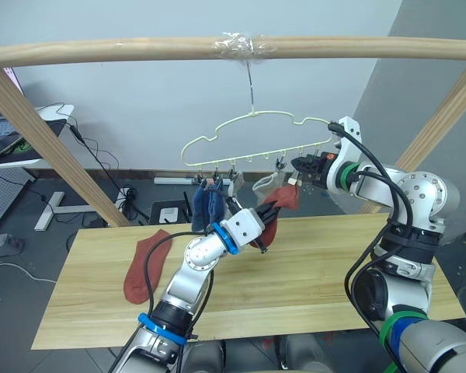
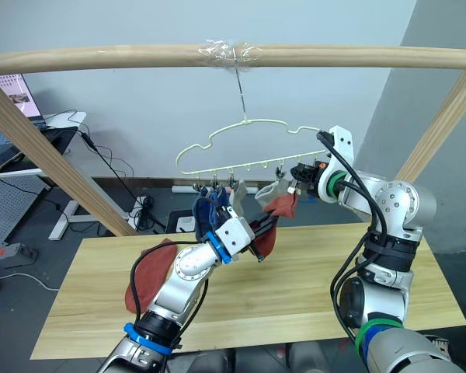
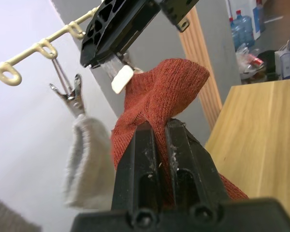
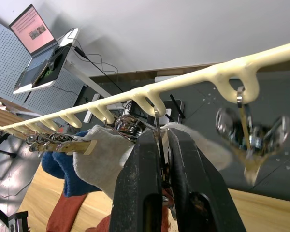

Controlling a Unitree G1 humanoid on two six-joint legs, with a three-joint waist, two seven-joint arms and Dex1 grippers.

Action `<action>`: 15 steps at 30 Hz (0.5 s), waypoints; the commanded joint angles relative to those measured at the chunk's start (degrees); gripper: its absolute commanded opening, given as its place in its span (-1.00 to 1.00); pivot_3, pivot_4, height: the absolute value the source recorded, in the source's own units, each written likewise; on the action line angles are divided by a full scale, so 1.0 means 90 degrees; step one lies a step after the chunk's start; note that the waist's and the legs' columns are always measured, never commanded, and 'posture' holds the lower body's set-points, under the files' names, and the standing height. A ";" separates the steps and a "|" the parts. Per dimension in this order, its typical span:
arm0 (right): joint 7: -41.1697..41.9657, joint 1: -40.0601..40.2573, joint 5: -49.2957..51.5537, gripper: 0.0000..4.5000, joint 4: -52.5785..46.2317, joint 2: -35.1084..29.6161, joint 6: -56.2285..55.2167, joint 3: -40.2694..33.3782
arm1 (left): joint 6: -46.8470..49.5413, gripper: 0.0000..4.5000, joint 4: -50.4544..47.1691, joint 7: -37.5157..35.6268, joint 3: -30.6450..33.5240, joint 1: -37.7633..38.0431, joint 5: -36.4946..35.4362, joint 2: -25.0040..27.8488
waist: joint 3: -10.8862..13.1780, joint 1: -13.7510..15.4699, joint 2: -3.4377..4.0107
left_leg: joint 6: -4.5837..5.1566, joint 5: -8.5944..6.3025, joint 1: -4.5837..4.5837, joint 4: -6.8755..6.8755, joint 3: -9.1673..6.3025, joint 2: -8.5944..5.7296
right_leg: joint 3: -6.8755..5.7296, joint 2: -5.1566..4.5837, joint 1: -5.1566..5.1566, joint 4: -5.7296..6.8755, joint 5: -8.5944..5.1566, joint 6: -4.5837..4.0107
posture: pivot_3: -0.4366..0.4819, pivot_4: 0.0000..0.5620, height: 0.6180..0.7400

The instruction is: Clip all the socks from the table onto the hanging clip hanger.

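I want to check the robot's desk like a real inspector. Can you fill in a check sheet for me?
Surface: pale wood table, mostly bare.
Job's things: one red sock lies flat on the table. Blue socks and a grey sock hang from the clip hanger. Another red sock is held up at the clips.
Clutter: nothing seen on the table.
Grippers: left gripper has its jaws shut on the raised red sock; right gripper pinches a clip.
Cables: black cables run along both arms; more lie on the floor behind.
Surroundings: wooden pole, grey wall, side desk with laptop.

A rust-red sock lies on the table.
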 commanded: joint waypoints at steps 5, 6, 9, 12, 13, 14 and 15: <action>-0.0060 -0.0122 0.0044 -1.00 -0.0097 0.0056 0.0101 -0.0185 | -0.0469 -0.99 0.0133 0.0162 0.0009 -0.0357 0.0088 -0.0106 | 0.0000 -0.0001 0.0000 | 0.0000 0.0000 0.0000 0.0000 0.0000 0.0000 | -0.0001 0.0000 0.0000 0.0000 0.0003 -0.0004 | -0.16 -0.56 1.00; -0.0061 -0.0121 0.0040 -1.00 -0.0103 0.0060 0.0111 -0.0186 | -0.0500 -0.99 0.0149 0.0175 0.0002 -0.0384 0.0100 -0.0122 | 0.0000 -0.0001 0.0000 | 0.0000 0.0000 0.0000 0.0000 0.0001 0.0000 | 0.0000 0.0000 0.0000 0.0000 0.0002 -0.0004 | -0.16 -0.55 1.00; -0.0063 -0.0114 0.0031 -1.00 -0.0117 0.0080 0.0146 -0.0188 | -0.0525 -0.99 0.0157 0.0194 -0.0001 -0.0426 0.0121 -0.0178 | 0.0000 -0.0001 0.0000 | 0.0000 0.0000 0.0000 0.0000 0.0001 0.0000 | 0.0001 0.0000 0.0000 0.0000 0.0002 -0.0004 | -0.16 -0.55 1.00; -0.0017 -0.0109 0.0041 -1.00 -0.0114 0.0060 0.0143 -0.0150 | -0.0530 -0.99 0.0146 0.0187 -0.0001 -0.0426 0.0127 -0.0214 | 0.0000 -0.0001 0.0000 | 0.0000 0.0000 0.0000 0.0000 0.0000 0.0001 | 0.0000 0.0000 0.0000 0.0001 0.0002 -0.0003 | -0.16 -0.54 1.00; 0.0000 -0.0103 0.0047 -1.00 -0.0120 0.0050 0.0138 -0.0139 | -0.0532 -0.99 0.0137 0.0189 -0.0003 -0.0418 0.0131 -0.0220 | 0.0000 -0.0001 0.0000 | 0.0000 0.0000 0.0000 0.0000 0.0000 0.0000 | 0.0000 0.0000 0.0000 0.0002 0.0002 -0.0003 | -0.16 -0.54 1.00; 0.0015 -0.0099 0.0055 -0.70 -0.0124 0.0049 0.0131 -0.0137 | -0.0533 -1.00 0.0133 0.0191 -0.0003 -0.0413 0.0134 -0.0223 | 0.0000 -0.0001 0.0000 | 0.0000 0.0000 0.0000 0.0001 0.0000 0.0000 | 0.0001 0.0000 0.0000 0.0002 0.0002 -0.0003 | -0.16 -0.54 1.00; 0.0023 -0.0097 0.0059 -0.59 -0.0126 0.0050 0.0128 -0.0139 | -0.0534 -1.00 0.0132 0.0191 -0.0002 -0.0410 0.0137 -0.0225 | 0.0000 -0.0004 0.0000 | 0.0000 0.0000 0.0000 0.0001 0.0000 0.0000 | 0.0001 0.0000 0.0000 0.0002 0.0002 -0.0003 | -0.16 -0.54 1.00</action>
